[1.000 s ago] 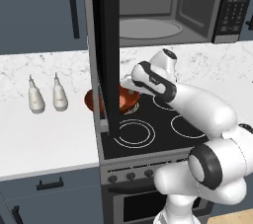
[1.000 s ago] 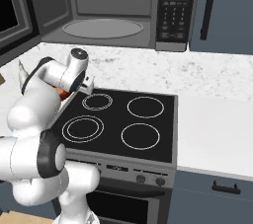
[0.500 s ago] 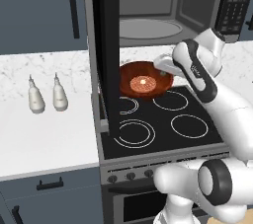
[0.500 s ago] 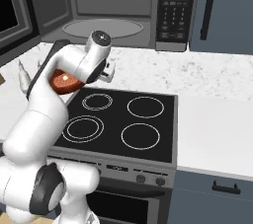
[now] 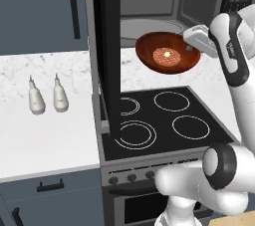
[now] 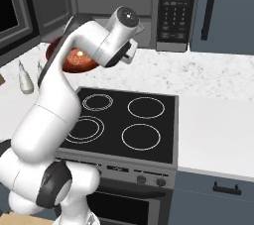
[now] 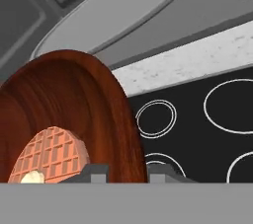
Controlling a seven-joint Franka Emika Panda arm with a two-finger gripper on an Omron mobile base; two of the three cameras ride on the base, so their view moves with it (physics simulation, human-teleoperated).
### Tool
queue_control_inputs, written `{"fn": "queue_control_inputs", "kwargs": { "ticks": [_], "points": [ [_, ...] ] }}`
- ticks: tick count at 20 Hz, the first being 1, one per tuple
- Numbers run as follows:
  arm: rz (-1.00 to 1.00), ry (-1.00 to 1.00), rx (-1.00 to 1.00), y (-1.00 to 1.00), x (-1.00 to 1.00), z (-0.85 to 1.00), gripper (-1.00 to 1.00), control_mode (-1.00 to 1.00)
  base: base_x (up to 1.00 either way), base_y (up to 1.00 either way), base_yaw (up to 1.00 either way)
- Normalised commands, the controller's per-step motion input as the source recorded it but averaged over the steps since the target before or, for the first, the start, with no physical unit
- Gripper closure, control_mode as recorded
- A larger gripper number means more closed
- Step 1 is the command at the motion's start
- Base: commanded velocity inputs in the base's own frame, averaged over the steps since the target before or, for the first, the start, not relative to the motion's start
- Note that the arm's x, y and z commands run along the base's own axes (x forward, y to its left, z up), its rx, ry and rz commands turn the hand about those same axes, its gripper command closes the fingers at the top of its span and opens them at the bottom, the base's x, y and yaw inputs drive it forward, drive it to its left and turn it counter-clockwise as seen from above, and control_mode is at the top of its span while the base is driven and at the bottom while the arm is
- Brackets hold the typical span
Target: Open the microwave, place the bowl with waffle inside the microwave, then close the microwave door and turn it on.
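The microwave (image 5: 149,1) stands open above the back of the counter, its gray interior and round turntable (image 7: 113,13) showing. The microwave door (image 5: 107,51) is swung out toward me, edge-on, left of the stove. My gripper (image 5: 190,46) is shut on the right rim of the reddish-brown bowl (image 5: 167,53) and holds it tilted in the air above the stove's back burners, just in front of the opening. The waffle (image 5: 166,56) lies in the bowl's middle. In the hand view the bowl (image 7: 74,104) and waffle (image 7: 49,154) are close, with my fingertips (image 7: 96,171) astride the rim.
The black stovetop (image 5: 159,120) with several burner rings lies below the bowl. Two white bottles (image 5: 35,98) stand on the marble counter to the left. The keypad panel (image 6: 174,11) is at the microwave's right. Marble counter (image 6: 218,120) stretches right of the stove.
The arm has lifted the bowl from low beside the door up and back to the microwave opening. The bowl now hangs higher and is tilted.
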Motion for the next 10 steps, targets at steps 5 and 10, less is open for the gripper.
{"fn": "queue_control_inputs", "kwargs": {
  "ticks": [5, 10],
  "points": [
    [-0.23, -0.20, 0.05, 0.00, 0.57, 0.32, 1.00, -1.00, 0.00, 0.00, 0.00],
    [-0.23, -0.06, 0.01, 0.01, 0.75, 0.31, 1.00, -1.00, 0.00, 0.00, 0.00]
  ]
}}
